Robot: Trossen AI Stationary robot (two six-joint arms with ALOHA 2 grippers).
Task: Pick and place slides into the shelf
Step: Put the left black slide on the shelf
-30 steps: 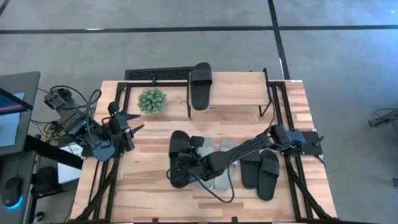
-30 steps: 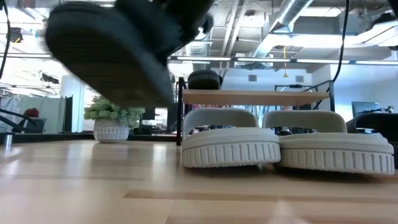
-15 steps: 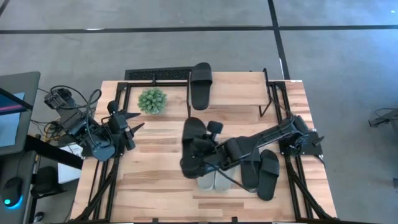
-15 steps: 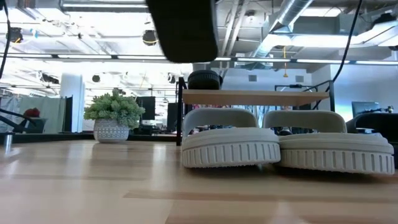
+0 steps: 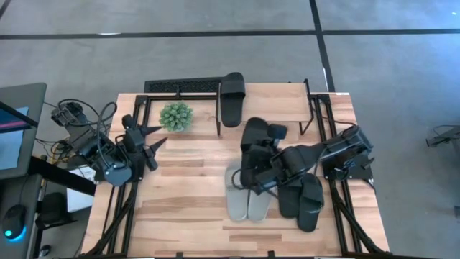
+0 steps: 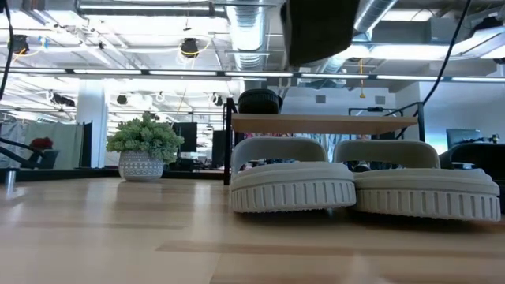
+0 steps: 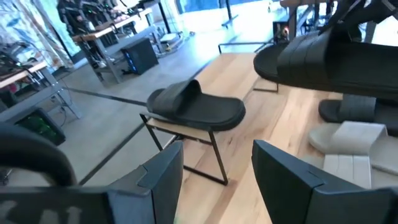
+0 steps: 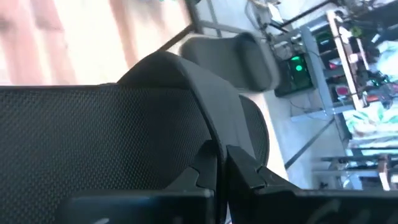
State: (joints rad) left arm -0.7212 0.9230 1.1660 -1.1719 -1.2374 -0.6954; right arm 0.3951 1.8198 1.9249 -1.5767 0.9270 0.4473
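My right tool (image 5: pixel 264 153) is clamped on a black slide (image 5: pixel 254 142) by its strap, so the sole hangs free above the bench (image 5: pixel 180 208), just in front of the shelf (image 5: pixel 273 101). One black slide (image 5: pixel 232 98) already sits on the shelf's left end, so I judge this one goes beside it. The grey pair (image 5: pixel 242 194) and black pair (image 5: pixel 302 196) wait on the bench. My left tool (image 5: pixel 149 137) is parked at the left edge, fingers (image 7: pixel 292 180) apart, near the plant (image 5: pixel 176 116).
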